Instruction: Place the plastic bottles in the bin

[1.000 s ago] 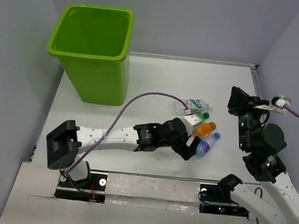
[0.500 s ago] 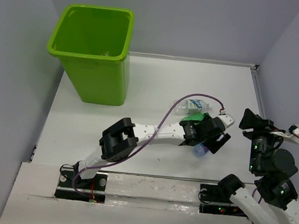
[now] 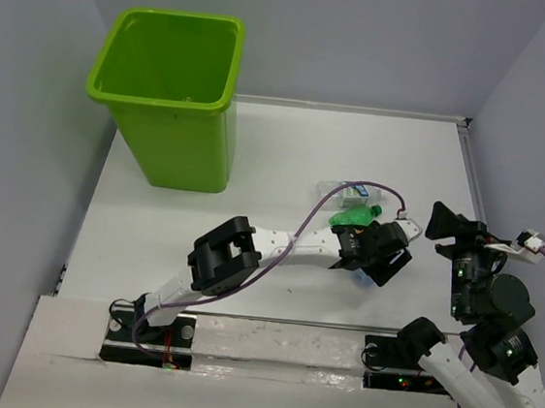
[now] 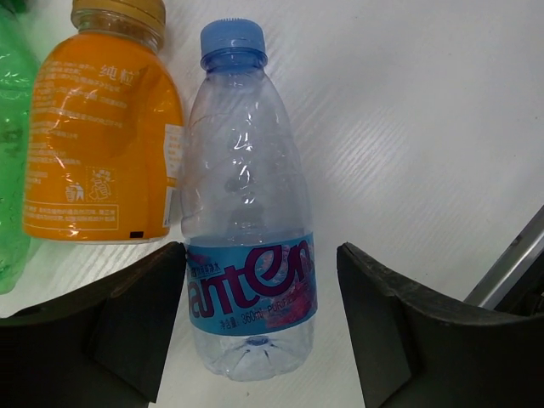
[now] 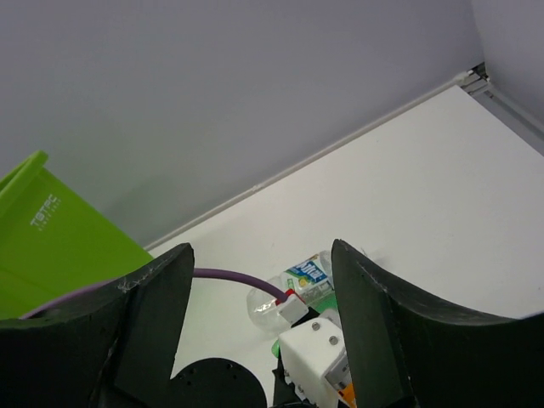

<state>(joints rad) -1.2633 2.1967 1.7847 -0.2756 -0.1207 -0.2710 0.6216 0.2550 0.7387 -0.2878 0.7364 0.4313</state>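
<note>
Clear bottle (image 5: 302,276) (on its side), green bin (image 5: 51,246)

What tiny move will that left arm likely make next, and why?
Probably close the left gripper: its fingers are open either side of the blue-labelled bottle, which lies on the table beside an orange bottle.

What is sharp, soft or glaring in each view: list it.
Left wrist: blue-labelled bottle sharp, label legible, small highlights on the orange bottle. Right wrist: its own fingers dark and soft-edged. Top external: even light on the bin, no glare.
</note>
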